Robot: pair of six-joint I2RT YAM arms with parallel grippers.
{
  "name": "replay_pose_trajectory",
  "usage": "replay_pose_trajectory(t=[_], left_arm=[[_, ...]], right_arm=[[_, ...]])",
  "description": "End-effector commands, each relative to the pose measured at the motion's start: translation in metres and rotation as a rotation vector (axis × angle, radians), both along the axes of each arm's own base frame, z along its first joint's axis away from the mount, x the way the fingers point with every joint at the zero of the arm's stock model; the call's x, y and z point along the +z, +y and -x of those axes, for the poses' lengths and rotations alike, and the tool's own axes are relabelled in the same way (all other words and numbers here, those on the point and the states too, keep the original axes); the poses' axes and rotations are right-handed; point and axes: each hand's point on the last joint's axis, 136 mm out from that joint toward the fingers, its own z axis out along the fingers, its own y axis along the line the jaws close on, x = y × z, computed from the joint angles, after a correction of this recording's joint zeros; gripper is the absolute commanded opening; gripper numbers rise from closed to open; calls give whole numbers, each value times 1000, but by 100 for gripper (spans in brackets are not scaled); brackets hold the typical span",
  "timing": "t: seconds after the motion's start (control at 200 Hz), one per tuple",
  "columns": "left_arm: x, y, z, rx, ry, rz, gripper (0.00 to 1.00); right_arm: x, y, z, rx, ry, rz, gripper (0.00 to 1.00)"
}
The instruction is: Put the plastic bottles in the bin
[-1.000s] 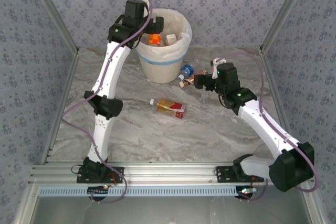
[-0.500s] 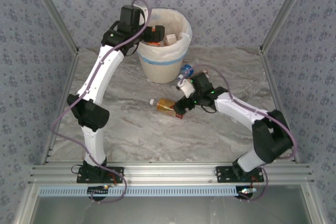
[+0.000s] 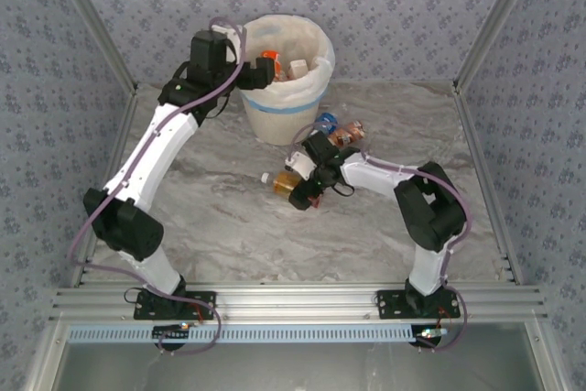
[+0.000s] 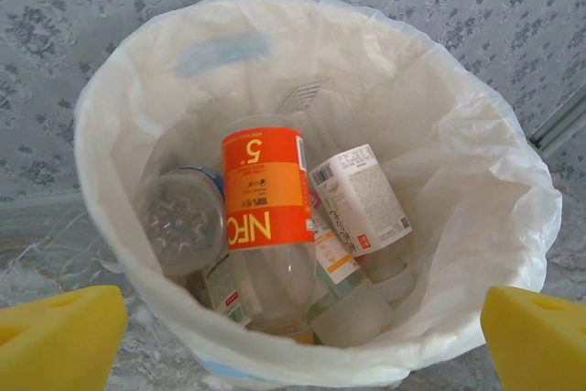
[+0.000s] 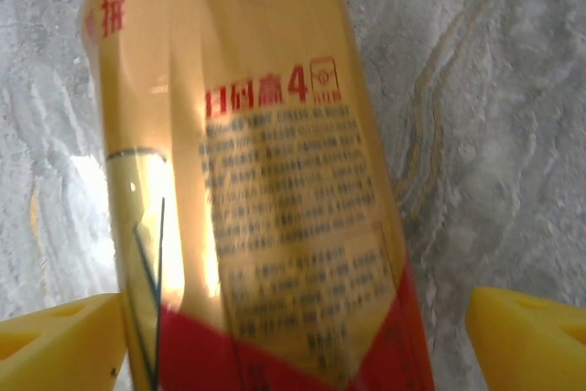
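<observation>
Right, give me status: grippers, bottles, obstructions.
Left gripper open, empty, at the bin rim. Right gripper open, straddling the gold bottle lying on the table. More bottles beside the bin. No obstruction seen.

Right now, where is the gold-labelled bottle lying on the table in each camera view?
Top external: the gold-labelled bottle lies at centre, on the near side of the bin, under the right gripper.
Right wrist: it runs down the middle, between the yellow fingertips.
Shared landmark: the veined marble table.
</observation>
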Motion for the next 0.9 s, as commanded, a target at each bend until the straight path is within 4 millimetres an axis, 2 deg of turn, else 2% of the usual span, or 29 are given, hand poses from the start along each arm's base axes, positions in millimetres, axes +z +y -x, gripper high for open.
replay_pose_trajectory(t=[0.0,0.09,0.2,0.275,0.36,0.44,0.45,0.47,0.565,0.745,0.894], left_arm=[[32,10,0,27,-95,78,100],[30,16,-1,35,-80,86,99],[29,22,-2,42,-69,105,99],[27,24,-3,48,-63,114,99],[25,24,-2,47,-59,121,99],[24,26,-3,50,-54,124,99],[24,27,-3,51,-54,123,99],[25,28,-3,54,-55,124,99],[28,40,-1,89,-56,131,100],[32,77,11,190,-77,231,99],[22,104,29,278,-76,261,99]], right_arm=[[-6,5,-5,16,-2,45,94],[-14,4,-8,3,0,79,91],[-17,7,-4,18,-1,75,80],[-12,7,-6,-4,-17,65,71],[-4,6,-6,-12,-38,51,68],[14,7,-7,-4,-85,13,62],[8,3,-1,-2,-75,23,62],[9,1,1,0,-81,20,60],[26,-3,5,1,-135,11,54],[64,-7,17,11,-211,-43,50],[102,-5,18,0,-281,-113,47]])
